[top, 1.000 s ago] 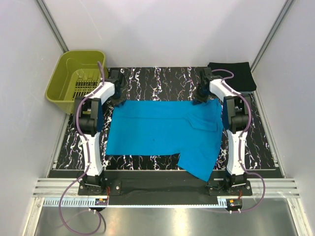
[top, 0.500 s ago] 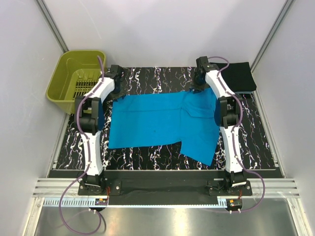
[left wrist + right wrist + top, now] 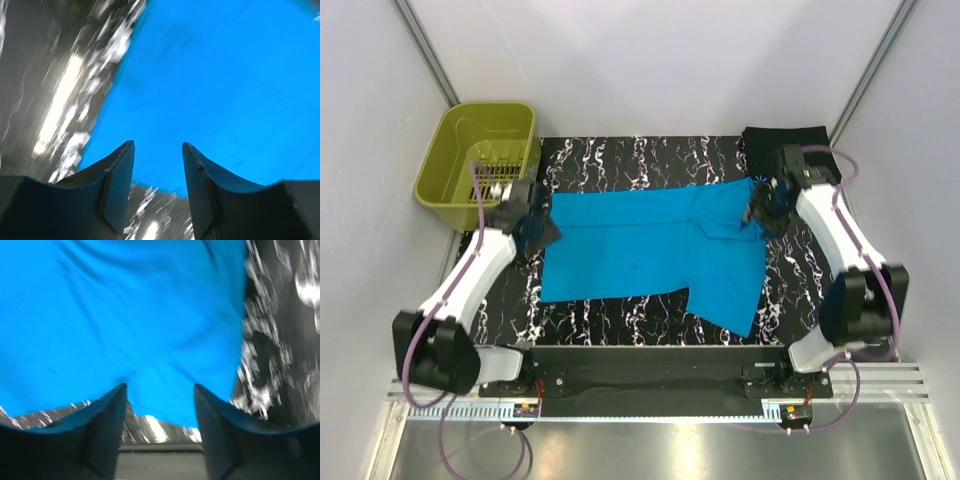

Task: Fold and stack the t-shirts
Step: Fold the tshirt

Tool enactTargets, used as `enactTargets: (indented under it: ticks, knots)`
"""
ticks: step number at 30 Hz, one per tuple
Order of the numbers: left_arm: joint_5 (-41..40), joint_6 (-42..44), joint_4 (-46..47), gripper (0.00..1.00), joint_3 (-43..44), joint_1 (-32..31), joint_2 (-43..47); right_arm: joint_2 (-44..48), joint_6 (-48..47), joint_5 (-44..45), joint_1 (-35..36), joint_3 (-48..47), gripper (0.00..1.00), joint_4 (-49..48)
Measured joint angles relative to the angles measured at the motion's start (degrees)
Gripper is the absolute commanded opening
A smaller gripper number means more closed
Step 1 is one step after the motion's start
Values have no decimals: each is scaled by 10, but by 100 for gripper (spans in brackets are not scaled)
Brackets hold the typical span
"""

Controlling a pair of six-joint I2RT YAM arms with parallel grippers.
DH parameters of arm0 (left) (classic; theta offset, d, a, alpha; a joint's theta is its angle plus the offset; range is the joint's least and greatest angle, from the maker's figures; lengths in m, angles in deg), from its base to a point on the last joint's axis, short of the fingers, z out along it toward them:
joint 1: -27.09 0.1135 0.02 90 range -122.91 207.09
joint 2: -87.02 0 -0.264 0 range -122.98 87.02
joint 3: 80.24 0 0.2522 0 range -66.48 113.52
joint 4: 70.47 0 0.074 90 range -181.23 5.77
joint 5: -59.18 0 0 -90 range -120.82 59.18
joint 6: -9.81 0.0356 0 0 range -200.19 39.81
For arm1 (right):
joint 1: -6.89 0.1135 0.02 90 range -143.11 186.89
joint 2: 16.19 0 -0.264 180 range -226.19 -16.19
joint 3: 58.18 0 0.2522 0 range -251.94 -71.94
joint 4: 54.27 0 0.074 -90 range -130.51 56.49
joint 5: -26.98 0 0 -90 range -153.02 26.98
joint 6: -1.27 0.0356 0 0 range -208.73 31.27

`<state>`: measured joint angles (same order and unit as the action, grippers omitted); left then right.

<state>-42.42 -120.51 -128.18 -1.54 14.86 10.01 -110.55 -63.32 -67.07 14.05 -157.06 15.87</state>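
Between folds on the turquoise t-shirt [image 3: 640, 245], spread flat on the marbled mat [image 3: 620, 160], black t-shirt [image 3: 765, 140] folded far right — left gripper [image 3: 158, 145] and right gripper [image 3: 160, 387] parted, empty, at its side edges — probably needing fresh pinches before folding inward.

The bright turquoise-blue cloth t-shirt [image 3: 640, 245] lies spread on the black marbled worktop [image 3: 640, 160], the olive-green plastic basket [image 3: 445, 165] behind it to the left, the folded black cloth t-shirt [image 3: 767, 145] behind it to the right.
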Motion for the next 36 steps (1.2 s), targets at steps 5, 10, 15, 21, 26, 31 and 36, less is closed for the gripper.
enactTargets:
  ticks: [5, 10, 15, 21, 26, 31, 36]
  knots:
    - [28, -45, -18, 46, -170, 32, 93, 123, 23, -15, -28, 201, 52, -10]
    - [44, -84, -41, 47, -281, 84, 127, 177, 40, -31, -39, 327, 51, -12]
    - [46, -96, -22, 50, -289, 93, 113, 208, 46, -46, -40, 356, 52, -21]
    - [46, -104, 6, 48, -289, 96, 78, 210, 53, -62, -40, 357, 52, -40]
    - [46, -106, 29, 43, -289, 104, 50, 210, 58, -65, -40, 357, 53, -47]
    - [47, -106, 37, 35, -283, 106, 24, 205, 62, -61, -41, 357, 57, -47]
    - [55, -108, 46, 10, -279, 108, 10, 185, 79, -44, -41, 357, 64, -47]
